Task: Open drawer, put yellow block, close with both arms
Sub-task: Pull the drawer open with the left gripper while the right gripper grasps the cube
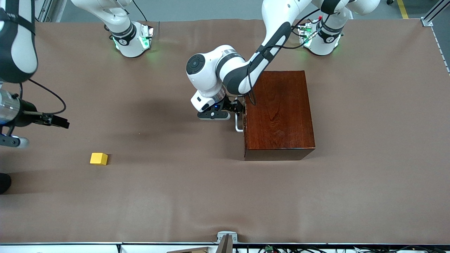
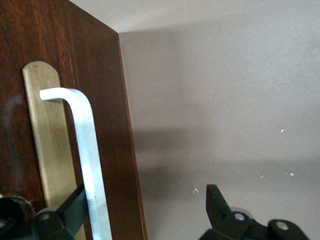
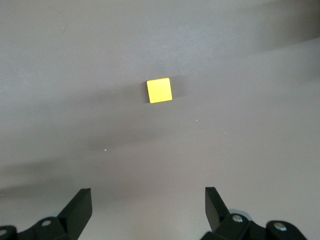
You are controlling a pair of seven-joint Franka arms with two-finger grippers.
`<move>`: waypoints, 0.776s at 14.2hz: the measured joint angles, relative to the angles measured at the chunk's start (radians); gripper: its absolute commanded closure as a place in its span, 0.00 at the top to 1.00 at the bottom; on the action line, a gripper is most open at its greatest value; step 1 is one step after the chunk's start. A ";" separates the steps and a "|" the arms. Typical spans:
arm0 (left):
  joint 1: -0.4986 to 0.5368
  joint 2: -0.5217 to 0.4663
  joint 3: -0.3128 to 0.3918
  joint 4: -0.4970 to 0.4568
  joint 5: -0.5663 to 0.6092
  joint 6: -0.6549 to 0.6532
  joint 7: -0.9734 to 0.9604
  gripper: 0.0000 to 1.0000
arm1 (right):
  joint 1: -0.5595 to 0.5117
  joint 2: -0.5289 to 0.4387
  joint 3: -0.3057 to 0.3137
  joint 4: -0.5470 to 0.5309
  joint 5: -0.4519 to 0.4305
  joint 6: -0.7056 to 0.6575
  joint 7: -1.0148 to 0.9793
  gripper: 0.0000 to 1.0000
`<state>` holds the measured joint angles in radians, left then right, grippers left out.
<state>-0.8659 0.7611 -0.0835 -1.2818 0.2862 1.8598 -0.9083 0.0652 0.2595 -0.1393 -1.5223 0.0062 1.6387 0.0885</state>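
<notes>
The drawer of the dark red-brown wooden box is shut; its front faces the right arm's end of the table. Its white bar handle also shows in the left wrist view, on a brass plate. My left gripper is open at the drawer front; the handle bar lies between its fingers, close to one finger. The yellow block lies on the table toward the right arm's end. My right gripper is open and empty in the air, the block ahead of its fingers.
The brown table mat spreads around the box and the block. The two arm bases stand along the table's edge farthest from the front camera.
</notes>
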 measured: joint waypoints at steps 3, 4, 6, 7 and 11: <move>-0.002 0.003 -0.004 0.000 0.000 0.041 -0.060 1.00 | 0.000 0.064 0.000 0.000 0.000 0.016 0.000 1.00; -0.008 0.004 -0.005 0.000 0.000 0.061 -0.080 1.00 | 0.000 0.083 0.000 0.000 0.001 0.036 -0.001 1.00; -0.020 0.004 -0.005 0.000 0.000 0.078 -0.102 1.00 | 0.001 0.118 0.003 -0.005 0.002 0.087 -0.001 1.00; -0.024 0.004 -0.005 0.000 0.000 0.084 -0.114 1.00 | 0.001 0.135 0.004 -0.013 0.002 0.117 -0.003 1.00; -0.033 0.004 -0.007 0.000 -0.001 0.119 -0.149 1.00 | 0.000 0.194 0.003 -0.057 0.002 0.240 -0.093 1.00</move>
<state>-0.8986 0.7655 -0.0903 -1.2818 0.2851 1.9785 -1.0577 0.0647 0.4531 -0.1368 -1.5792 0.0078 1.8791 -0.0047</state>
